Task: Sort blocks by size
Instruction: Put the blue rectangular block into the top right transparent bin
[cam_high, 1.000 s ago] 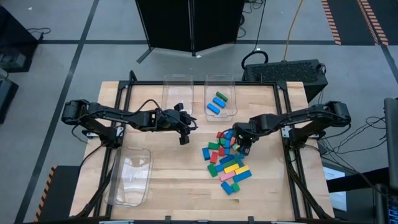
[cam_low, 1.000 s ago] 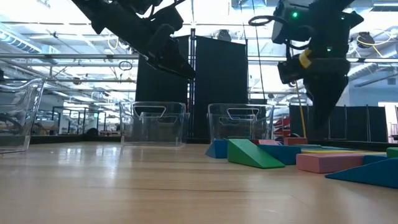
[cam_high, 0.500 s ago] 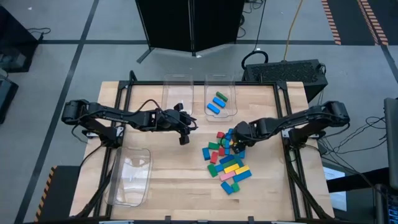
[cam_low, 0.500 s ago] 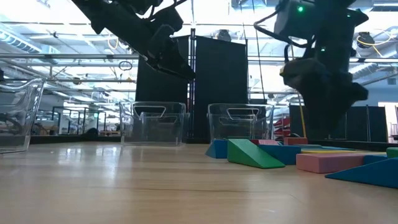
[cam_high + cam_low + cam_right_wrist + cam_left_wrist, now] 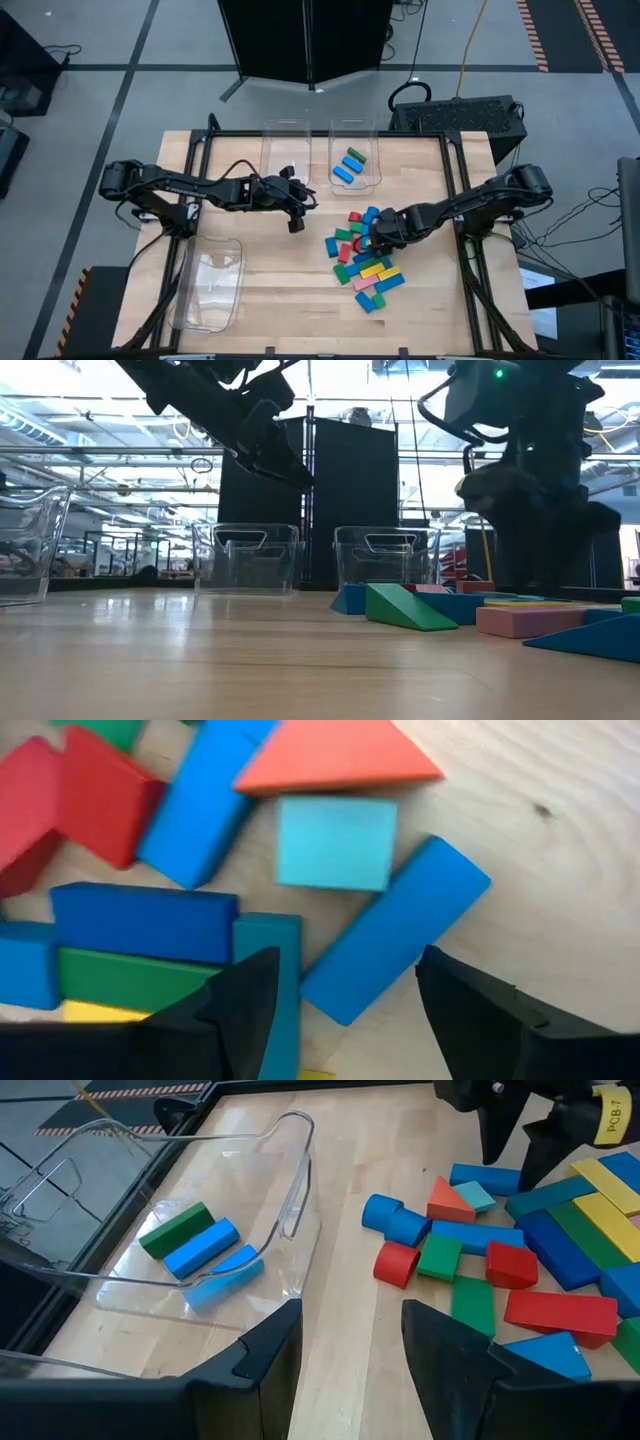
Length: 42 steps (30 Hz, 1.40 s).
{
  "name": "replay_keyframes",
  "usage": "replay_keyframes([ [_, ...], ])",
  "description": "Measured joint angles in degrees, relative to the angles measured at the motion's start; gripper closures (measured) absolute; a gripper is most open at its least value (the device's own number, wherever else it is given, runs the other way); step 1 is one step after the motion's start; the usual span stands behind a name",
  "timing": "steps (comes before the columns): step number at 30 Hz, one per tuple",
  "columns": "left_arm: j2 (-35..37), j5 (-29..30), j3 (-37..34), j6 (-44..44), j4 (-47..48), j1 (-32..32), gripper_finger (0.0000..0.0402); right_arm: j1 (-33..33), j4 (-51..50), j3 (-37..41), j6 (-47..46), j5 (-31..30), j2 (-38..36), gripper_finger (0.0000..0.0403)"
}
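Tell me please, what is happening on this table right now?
A two-armed robot is sorting blocks by size. The right gripper is down over the pile of coloured blocks with its fingers open around a blue block, not yet closed on it. The left gripper waits above the table's middle, open and empty. Three blocks already lie in one clear bin at the back; two other bins look empty.

We find the heap of blocks (image 5: 363,258) on the table (image 5: 290,300) just in front of the bin (image 5: 355,160) that holds three blocks (image 5: 349,165), a second bin (image 5: 283,150) beside that one, and a third bin (image 5: 208,283) well apart.
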State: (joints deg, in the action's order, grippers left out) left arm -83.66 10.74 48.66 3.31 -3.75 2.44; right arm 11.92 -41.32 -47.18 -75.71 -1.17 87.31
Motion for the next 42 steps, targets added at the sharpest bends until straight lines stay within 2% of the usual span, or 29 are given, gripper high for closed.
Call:
replay_keyframes([
  [6, 0.0, 0.0, 0.0, 0.0, 0.0, 0.0, 0.0228, 0.8, -3.0, 0.0, -2.4, -0.3, 0.8, 0.0170],
  [13, 0.0, 0.0, 0.0, 0.0, 0.0, 0.0, 0.0228, 0.7, 3.5, 0.0, -2.7, -1.4, 1.6, 0.0170],
  [24, 0.0, 0.0, 0.0, 0.1, 0.1, 0.0, 0.0228, 0.7, 1.0, -0.4, 1.1, -1.8, 5.7, 0.0172],
  [34, 0.0, 0.0, 0.0, 0.1, 0.1, 0.0, 0.0228, 0.3, -2.8, -0.3, 1.9, -3.5, 5.5, 0.0250],
  [42, 0.0, 0.0, 0.0, 0.1, 0.1, 0.0, 0.0228, -0.8, -4.5, -0.3, 4.1, -4.6, 5.5, 0.0270],
])
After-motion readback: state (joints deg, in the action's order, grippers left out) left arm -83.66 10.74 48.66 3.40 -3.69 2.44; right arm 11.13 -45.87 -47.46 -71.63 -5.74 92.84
